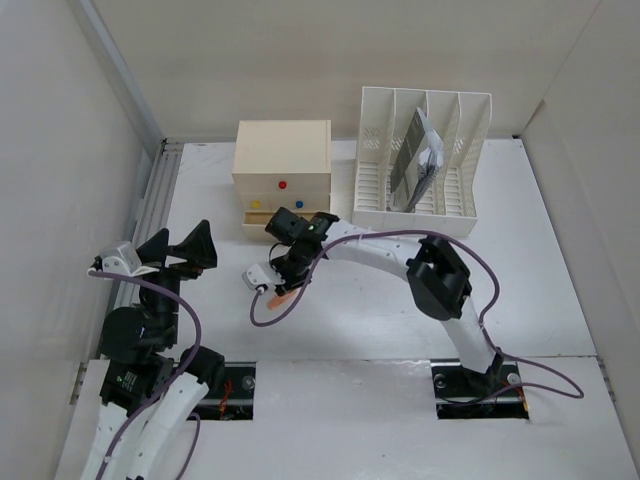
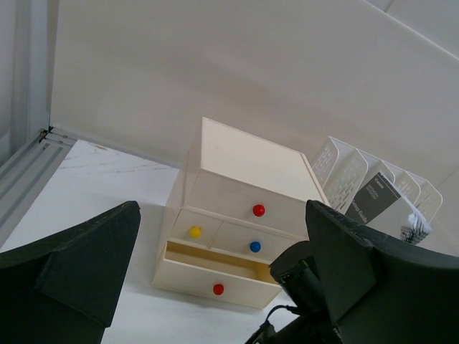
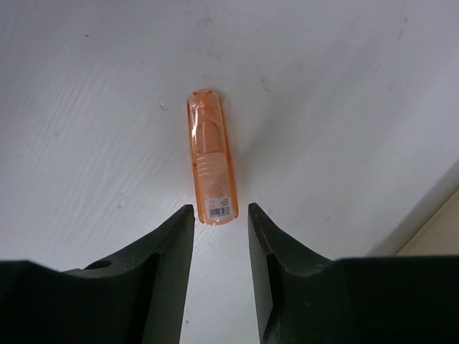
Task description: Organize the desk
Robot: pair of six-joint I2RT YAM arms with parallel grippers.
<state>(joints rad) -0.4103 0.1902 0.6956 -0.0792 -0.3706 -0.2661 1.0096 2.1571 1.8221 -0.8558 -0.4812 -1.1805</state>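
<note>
Hovering at left, the left pincer (image 1: 180,248) gapes wide, empty. On the walled white table (image 1: 530,280), centre: an orange plastic tube (image 3: 211,161) lies flat, the right pincer (image 3: 221,209) part-open astride its near end. Probably light, stiff, slick; grip mid-barrel.

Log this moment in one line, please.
left gripper open, empty | right gripper open astride orange tube on desk | bottom drawer open

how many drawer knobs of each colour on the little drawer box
red knobs: 2
yellow knob: 1
blue knob: 1
total: 4
</note>
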